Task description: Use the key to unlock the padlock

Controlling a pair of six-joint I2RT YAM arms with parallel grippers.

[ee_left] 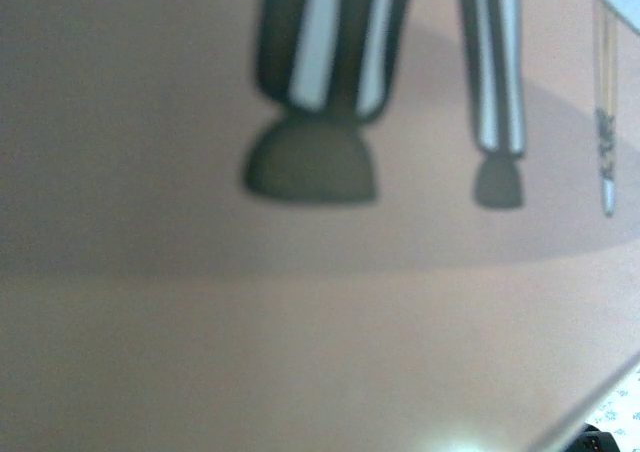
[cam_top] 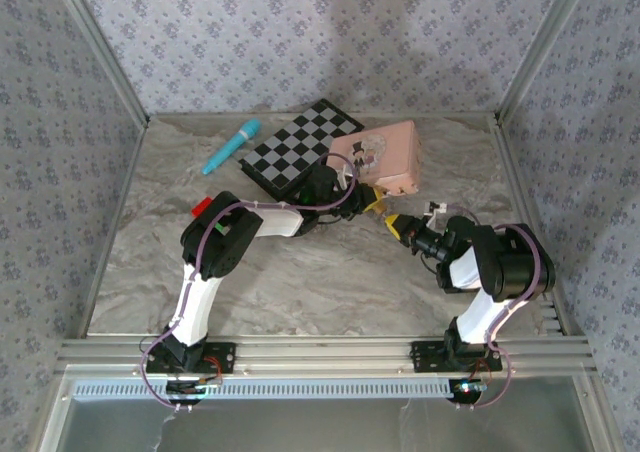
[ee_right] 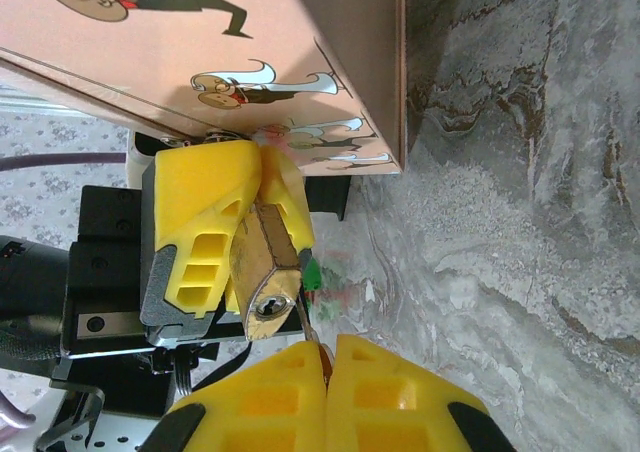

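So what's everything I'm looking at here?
table: one, grey marble, under everything
tin: one, pink with cartoon figures, far middle
board: one, black-and-white checks, left of tin
pen: one, teal, far left
red thing: one, small, beside left arm
padlock: one, brass, between left fingers
key: one, thin dark blade, between right fingers, near the keyhole
left fingers: two, yellow, shut on padlock
right fingers: two, yellow, shut on key
arms: two, black and white, near edge
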